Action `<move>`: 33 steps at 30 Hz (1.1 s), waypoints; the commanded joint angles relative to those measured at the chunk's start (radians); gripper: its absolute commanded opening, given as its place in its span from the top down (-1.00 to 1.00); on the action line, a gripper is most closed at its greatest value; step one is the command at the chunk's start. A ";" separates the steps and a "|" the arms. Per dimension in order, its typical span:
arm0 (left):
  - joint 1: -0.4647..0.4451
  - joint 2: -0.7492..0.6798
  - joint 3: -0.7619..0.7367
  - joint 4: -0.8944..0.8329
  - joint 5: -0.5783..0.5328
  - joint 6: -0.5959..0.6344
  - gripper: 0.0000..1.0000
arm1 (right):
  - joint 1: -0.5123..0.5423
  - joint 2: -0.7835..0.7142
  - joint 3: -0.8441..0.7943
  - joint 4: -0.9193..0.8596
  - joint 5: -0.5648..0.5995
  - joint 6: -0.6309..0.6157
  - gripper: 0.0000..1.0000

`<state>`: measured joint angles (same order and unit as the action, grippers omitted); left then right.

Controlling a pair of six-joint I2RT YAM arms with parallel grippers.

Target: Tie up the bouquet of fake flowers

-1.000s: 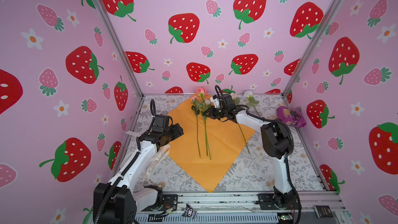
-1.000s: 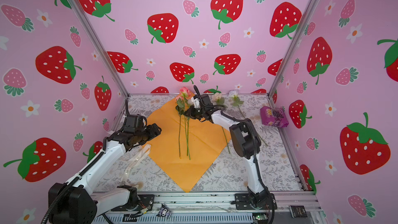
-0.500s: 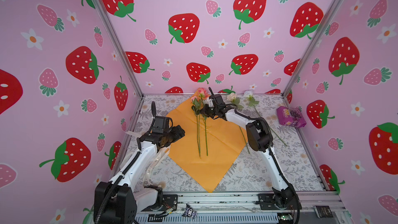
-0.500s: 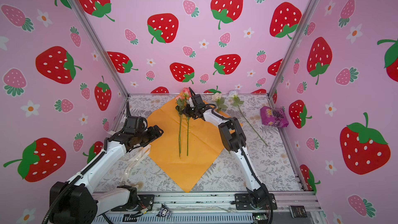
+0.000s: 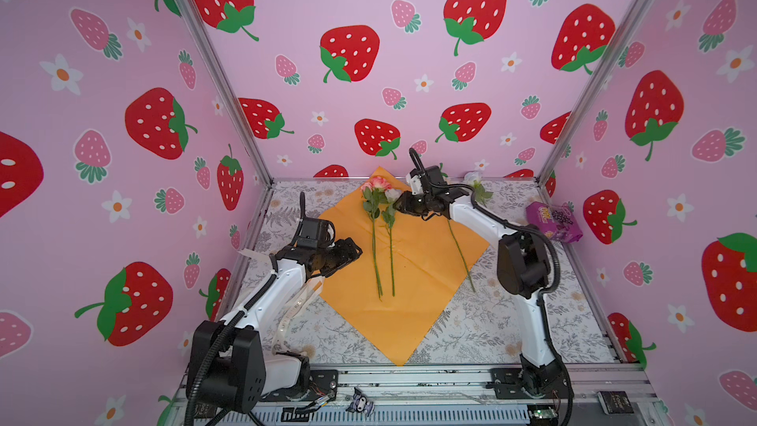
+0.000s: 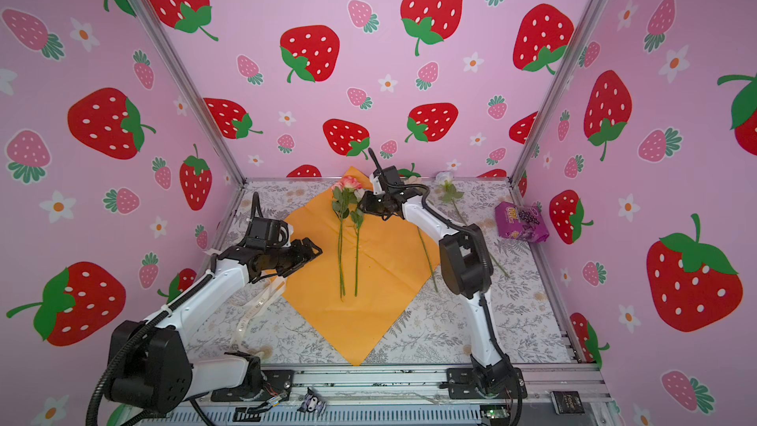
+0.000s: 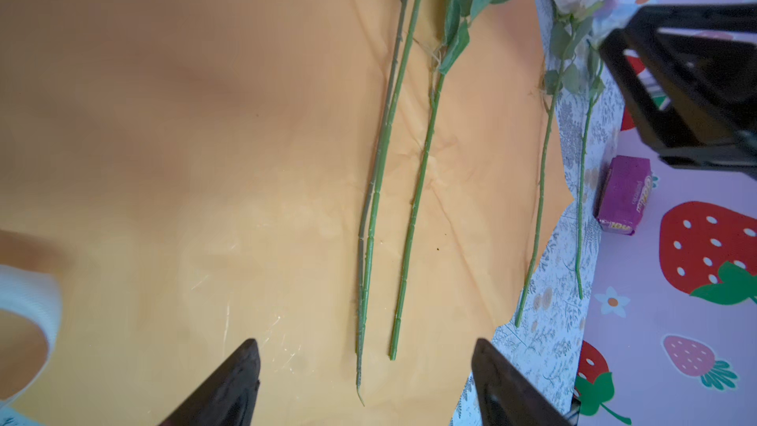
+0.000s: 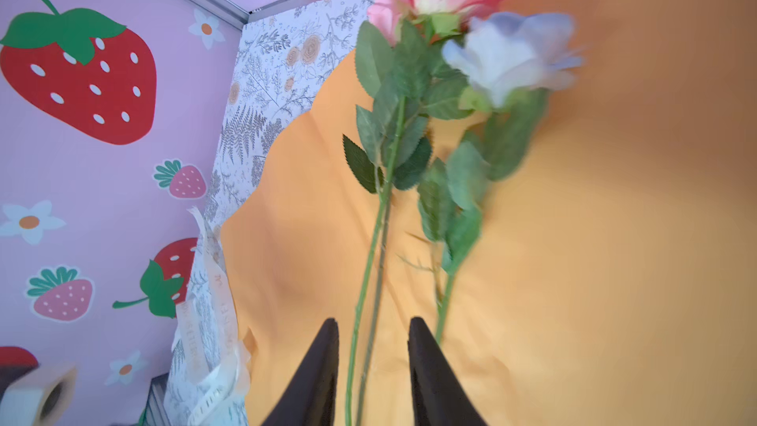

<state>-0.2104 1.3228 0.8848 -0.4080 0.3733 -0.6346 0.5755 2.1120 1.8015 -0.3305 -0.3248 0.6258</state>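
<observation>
Pink strawberry-print walls, floral-print table sheet. Bouquet parts lie loose, not tied. Orange wrapping paper is flat mid-table as a diamond, glossy and creased, one corner pointing near, one far.

Fake flowers lie on it, blooms far, stems running near.
- Left-centre of the paper: two pink roses, stems pressed together. Just right of them is a pale lilac rose with serrated green leaves below the head. Stems are thin, green and jointed, with near ends roughly level at mid-paper.
- Fourth stem lies slanted on the paper's right part, tip over the edge onto the sheet. Its bloom is hidden behind the right arm.
- White flower is off the paper, far right on the sheet, apart from the rest.

Right gripper sits low at the far end of the paper, just beside the lilac rose's leaves. The wrist view shows its jaws apart with the pink roses' stems running through the gap, no pinch.

Left gripper is over the paper's left corner, jaws wide apart, empty.

Cream ribbon lies on the sheet left of the paper, under the left arm. Purple snack packet is at the right wall.
</observation>
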 commanded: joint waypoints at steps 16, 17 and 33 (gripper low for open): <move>-0.381 0.323 0.354 -0.009 -0.016 0.050 -0.71 | -0.240 0.007 -0.216 -0.090 0.121 -0.265 0.32; -0.386 0.328 0.359 -0.009 -0.019 0.048 -0.72 | -0.238 0.020 -0.209 -0.088 0.110 -0.267 0.32; -0.391 0.278 0.351 -0.034 -0.079 0.042 -0.80 | -0.218 0.110 -0.095 -0.193 0.175 -0.328 0.82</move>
<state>-0.6014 1.6466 1.2106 -0.4198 0.3355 -0.5976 0.3515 2.2280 1.6825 -0.4747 -0.1814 0.3195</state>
